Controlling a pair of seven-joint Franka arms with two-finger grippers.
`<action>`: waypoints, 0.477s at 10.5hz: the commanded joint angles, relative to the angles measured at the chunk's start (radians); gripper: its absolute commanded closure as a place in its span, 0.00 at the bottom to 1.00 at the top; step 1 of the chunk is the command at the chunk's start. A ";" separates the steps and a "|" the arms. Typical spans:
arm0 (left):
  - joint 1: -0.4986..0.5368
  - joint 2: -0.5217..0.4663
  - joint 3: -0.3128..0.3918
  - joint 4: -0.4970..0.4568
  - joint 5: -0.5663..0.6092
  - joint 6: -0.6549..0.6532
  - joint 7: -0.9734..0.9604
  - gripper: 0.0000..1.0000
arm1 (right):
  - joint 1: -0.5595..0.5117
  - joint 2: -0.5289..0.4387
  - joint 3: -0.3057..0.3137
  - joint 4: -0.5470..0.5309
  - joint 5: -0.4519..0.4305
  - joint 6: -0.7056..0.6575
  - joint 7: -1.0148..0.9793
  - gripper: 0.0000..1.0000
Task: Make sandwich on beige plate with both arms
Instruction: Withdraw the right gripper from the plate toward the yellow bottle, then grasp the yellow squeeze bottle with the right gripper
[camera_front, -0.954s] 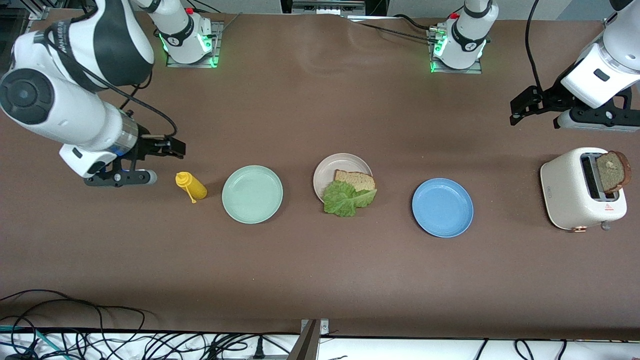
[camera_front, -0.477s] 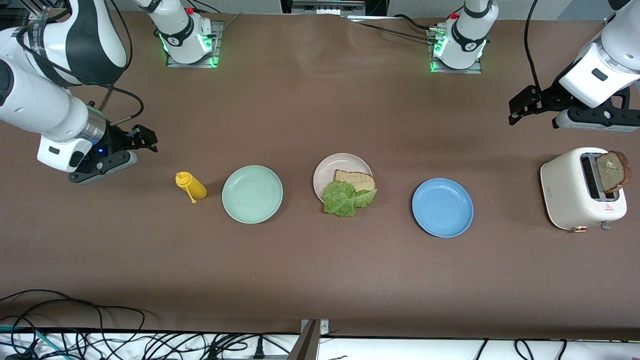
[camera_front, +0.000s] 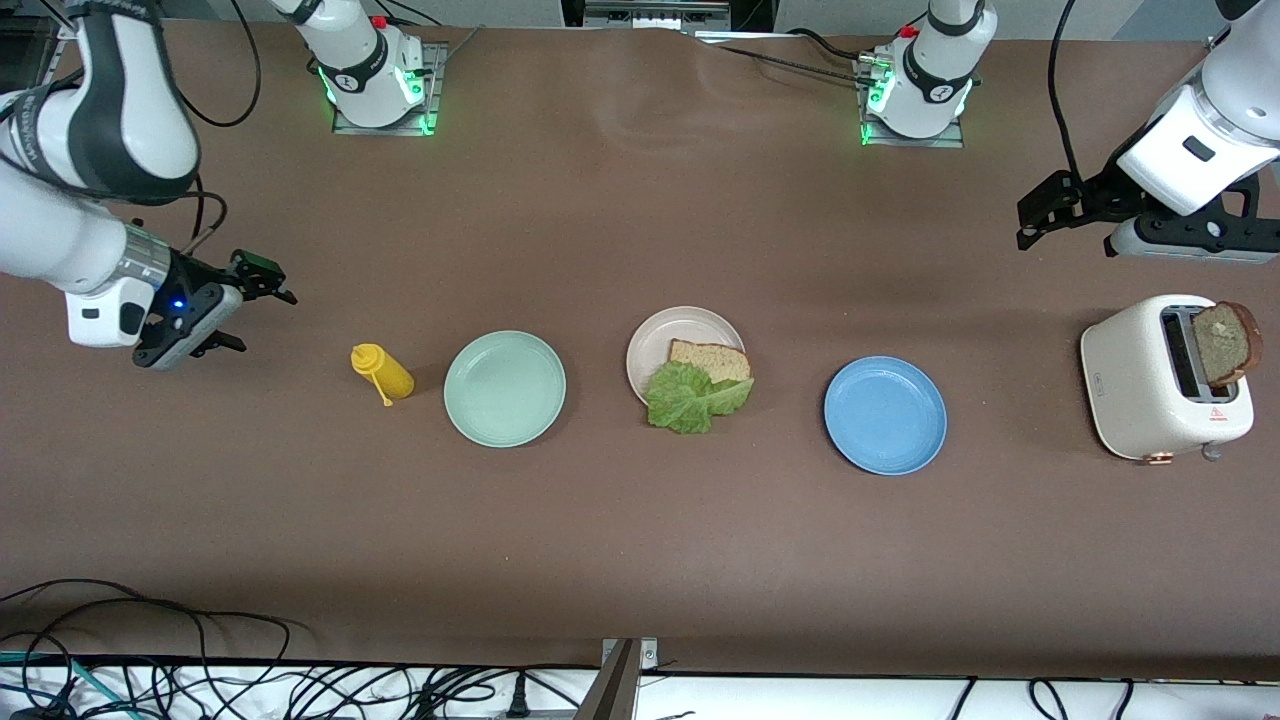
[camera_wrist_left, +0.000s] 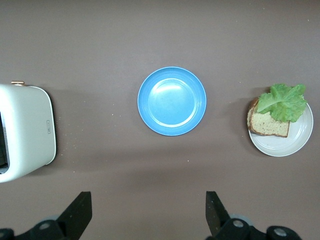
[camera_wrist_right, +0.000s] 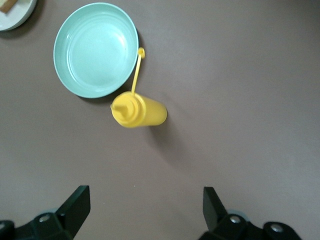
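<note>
Sandwich lacked its top slice, standing in the toaster under the left claw; both claws gaped empty, right claw far off.

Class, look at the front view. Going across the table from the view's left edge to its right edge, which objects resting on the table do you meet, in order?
Yellow squeeze bottle → mint green plate → beige plate with bread and lettuce → blue plate → white toaster with a bread slice standing in its slot.
</note>
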 joint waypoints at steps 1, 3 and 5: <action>-0.008 -0.007 -0.002 0.009 -0.005 -0.007 -0.005 0.00 | -0.017 0.029 -0.034 -0.032 0.122 0.028 -0.202 0.00; -0.008 -0.007 -0.003 0.009 -0.005 -0.007 -0.006 0.00 | -0.020 0.085 -0.037 -0.032 0.190 0.072 -0.365 0.00; -0.009 -0.007 -0.011 0.009 -0.004 -0.007 -0.006 0.00 | -0.023 0.155 -0.041 -0.032 0.302 0.106 -0.514 0.00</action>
